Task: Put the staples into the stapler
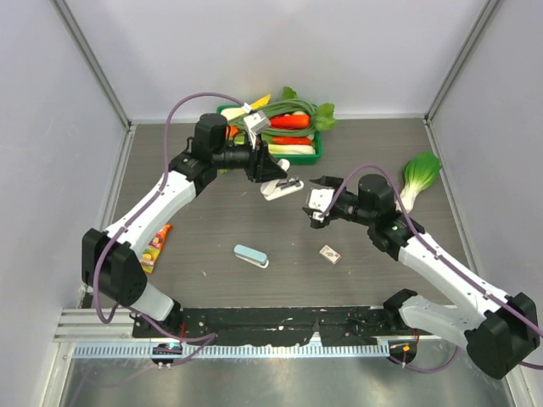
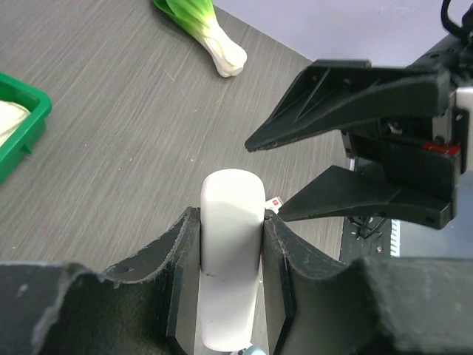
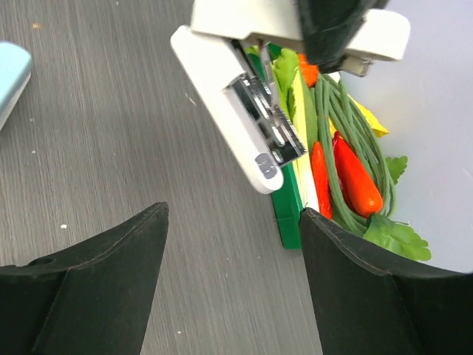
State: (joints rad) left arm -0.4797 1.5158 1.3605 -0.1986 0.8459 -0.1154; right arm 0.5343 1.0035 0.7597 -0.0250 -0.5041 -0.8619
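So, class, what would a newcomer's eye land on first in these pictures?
The white stapler, hinged open at mid-table in the left arm's fingers, with the right arm's fingers spread open facing it. Behind it sits a green tray piled with bright vegetables, and the small staples box lies apart in the foreground.

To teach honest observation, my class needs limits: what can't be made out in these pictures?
- Staples box: print too small in the top view; the left wrist view shows only a corner beside the stapler.
- Magazine: loaded or empty, unclear in the right wrist view.
- Candy bag: partly hidden by the left arm, top view.
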